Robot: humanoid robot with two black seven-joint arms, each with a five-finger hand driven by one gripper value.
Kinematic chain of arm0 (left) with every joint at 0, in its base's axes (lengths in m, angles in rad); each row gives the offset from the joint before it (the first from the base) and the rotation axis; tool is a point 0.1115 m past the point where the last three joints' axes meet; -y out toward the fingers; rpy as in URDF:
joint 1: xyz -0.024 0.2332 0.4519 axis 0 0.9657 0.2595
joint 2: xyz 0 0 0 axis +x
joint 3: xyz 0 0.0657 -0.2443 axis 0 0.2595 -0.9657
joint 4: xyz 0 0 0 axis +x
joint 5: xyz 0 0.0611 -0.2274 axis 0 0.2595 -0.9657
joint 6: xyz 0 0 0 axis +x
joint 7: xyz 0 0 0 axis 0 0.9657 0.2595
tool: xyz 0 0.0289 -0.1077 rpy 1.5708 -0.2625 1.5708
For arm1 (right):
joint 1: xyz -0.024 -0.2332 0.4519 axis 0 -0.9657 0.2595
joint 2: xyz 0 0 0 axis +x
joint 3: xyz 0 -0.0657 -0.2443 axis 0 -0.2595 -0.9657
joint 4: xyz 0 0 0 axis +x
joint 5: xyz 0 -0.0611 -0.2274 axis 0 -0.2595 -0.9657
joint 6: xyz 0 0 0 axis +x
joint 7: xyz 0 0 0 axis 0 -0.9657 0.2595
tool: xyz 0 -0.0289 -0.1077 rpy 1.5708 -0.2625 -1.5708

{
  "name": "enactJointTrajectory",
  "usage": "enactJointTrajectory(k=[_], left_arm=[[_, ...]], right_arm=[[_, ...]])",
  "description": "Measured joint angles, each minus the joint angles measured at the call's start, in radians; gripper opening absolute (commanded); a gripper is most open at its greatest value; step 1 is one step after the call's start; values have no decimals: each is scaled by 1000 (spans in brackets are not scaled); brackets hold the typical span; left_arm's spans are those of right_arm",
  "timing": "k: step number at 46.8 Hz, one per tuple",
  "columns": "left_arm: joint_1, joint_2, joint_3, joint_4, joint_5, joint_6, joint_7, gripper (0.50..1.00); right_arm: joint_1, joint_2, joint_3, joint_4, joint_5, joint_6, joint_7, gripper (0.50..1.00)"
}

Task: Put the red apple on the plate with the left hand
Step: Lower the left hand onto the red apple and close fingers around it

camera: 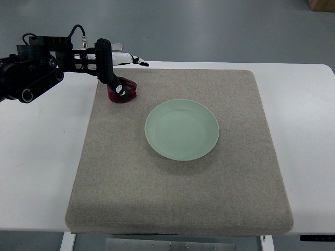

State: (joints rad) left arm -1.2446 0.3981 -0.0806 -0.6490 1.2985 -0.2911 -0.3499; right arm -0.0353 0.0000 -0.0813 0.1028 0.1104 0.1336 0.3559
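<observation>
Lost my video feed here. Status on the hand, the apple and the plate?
Left hand down on red apple, fingers around it, far-left of mat. Apple not lifted. Plate empty, path clear. Right hand not in view.

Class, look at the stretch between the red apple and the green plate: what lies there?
Nothing but bare grey mat. In the top view, no object sits between the red apple under the left hand and the green plate.

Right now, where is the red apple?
In the top view, the dark red apple sits at the far left corner of the grey felt mat, under the black left hand, up and left of the empty pale green plate.
</observation>
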Motion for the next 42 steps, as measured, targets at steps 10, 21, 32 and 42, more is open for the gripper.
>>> enactJointTrajectory(k=[10, 21, 32, 42], left_arm=[[12, 5, 39, 7, 26, 33, -11, 994], [16, 6, 88, 14, 29, 134, -14, 994], [16, 4, 90, 15, 29, 139, -14, 975], [17, 4, 103, 15, 31, 134, -14, 896]], right_arm=[[0, 0, 0, 0, 0, 0, 0, 964], [0, 0, 0, 0, 0, 0, 0, 964], [0, 0, 0, 0, 0, 0, 0, 964], [0, 0, 0, 0, 0, 0, 0, 964]])
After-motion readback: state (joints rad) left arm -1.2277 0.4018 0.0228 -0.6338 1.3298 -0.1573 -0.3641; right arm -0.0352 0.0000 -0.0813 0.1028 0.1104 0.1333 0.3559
